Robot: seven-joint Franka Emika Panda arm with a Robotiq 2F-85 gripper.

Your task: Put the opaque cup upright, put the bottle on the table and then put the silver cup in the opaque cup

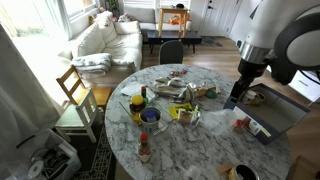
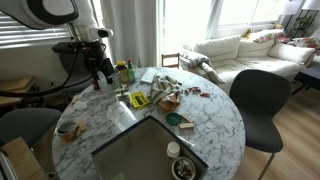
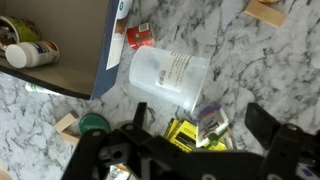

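Observation:
The opaque cup (image 3: 165, 72), white plastic with a printed label, lies on its side on the marble table (image 3: 250, 55), its rim towards my gripper. My gripper (image 3: 200, 128) hangs high above and in front of the cup, open and empty, with yellow packets (image 3: 190, 135) between its fingers. In both exterior views the gripper (image 1: 233, 98) (image 2: 100, 72) is high over the table's edge by the box. A bottle (image 3: 25, 52) lies inside the cardboard box (image 3: 95, 50). The silver cup (image 1: 150, 116), with a bluish sheen, stands beside the yellow container (image 1: 138, 105).
A small red-and-white item (image 3: 140, 38) lies by the box edge next to the cup. A green cap (image 3: 93, 124) and wooden blocks (image 3: 268, 10) lie nearby. A sauce bottle (image 1: 145, 148) and clutter (image 1: 180, 95) stand mid-table. Chairs (image 1: 172, 50) ring the table.

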